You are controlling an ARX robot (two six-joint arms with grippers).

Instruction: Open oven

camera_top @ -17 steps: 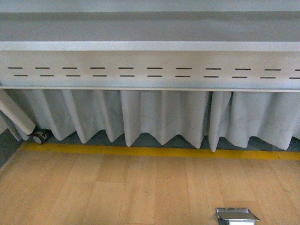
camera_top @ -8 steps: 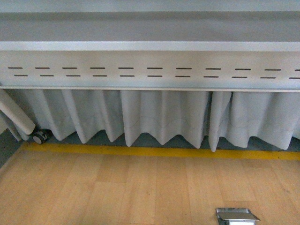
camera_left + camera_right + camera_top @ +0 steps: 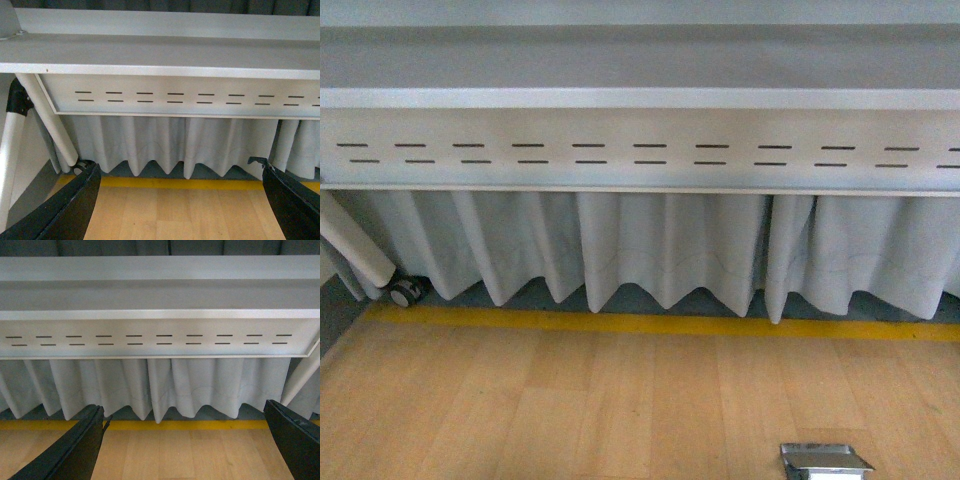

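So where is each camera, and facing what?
Front view: on the robot's body, facing a grey slotted panel, curtain and wooden floor; no arms show.
Left wrist view: on that arm, facing the panel; the left gripper shows, open.
Right wrist view: likewise, with the right gripper open.
All share panel, curtain and yellow line.

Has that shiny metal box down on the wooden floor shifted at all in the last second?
No. The metal box sits at the same spot below the yellow floor stripe as before.

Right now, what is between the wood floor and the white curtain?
A yellow line, then a thin grey strip, between the wood floor and the white curtain. The front view shows it.
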